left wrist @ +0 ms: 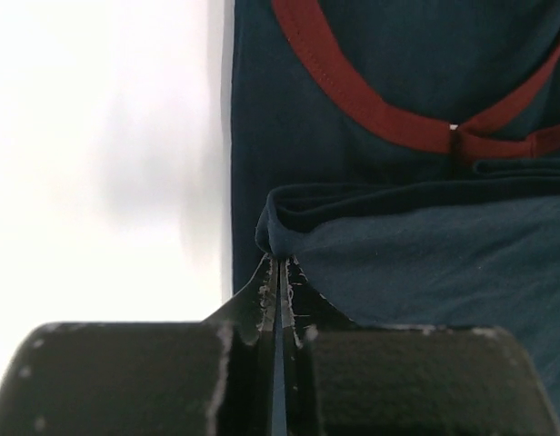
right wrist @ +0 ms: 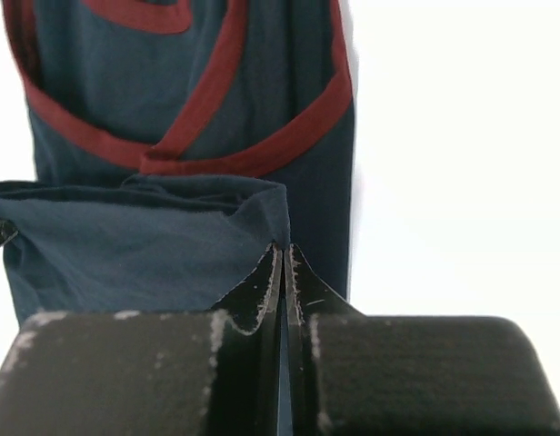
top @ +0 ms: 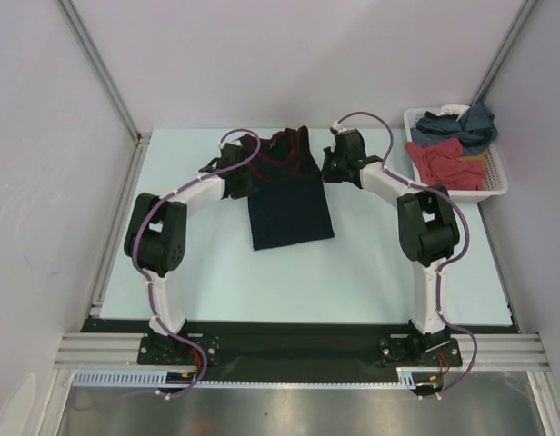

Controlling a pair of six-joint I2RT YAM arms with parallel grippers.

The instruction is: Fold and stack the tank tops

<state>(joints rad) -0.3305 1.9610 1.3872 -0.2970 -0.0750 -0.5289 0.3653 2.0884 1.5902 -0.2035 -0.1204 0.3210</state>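
Navy cloth with red trim, the plain tank top [top: 289, 213] lies flat on the table [top: 371, 272], midway between its left and right edges and closer to the far edge. Its long axis runs from far edge to near edge, with the straps at the far end.

The left gripper [left wrist: 277, 272] has its jaws pressed together on a thin corner of an upper cloth layer at the garment's left side. The right gripper [right wrist: 280, 259] is clamped the same way on the matching right corner. The pinched edge runs across the garment, left to right, and the red-trimmed straps lie just beyond it, towards the far edge.

Both arms reach in evenly, neither nearer than the other. The fold in hand seems to turn on carrying this edge along the long axis, with both corners level.

Bare table spreads towards the near edge and on either side. The white basket [top: 498, 186] at the far right corner holds the slate-blue tank top [top: 457, 127] and a red garment [top: 444, 163], well apart from the work.
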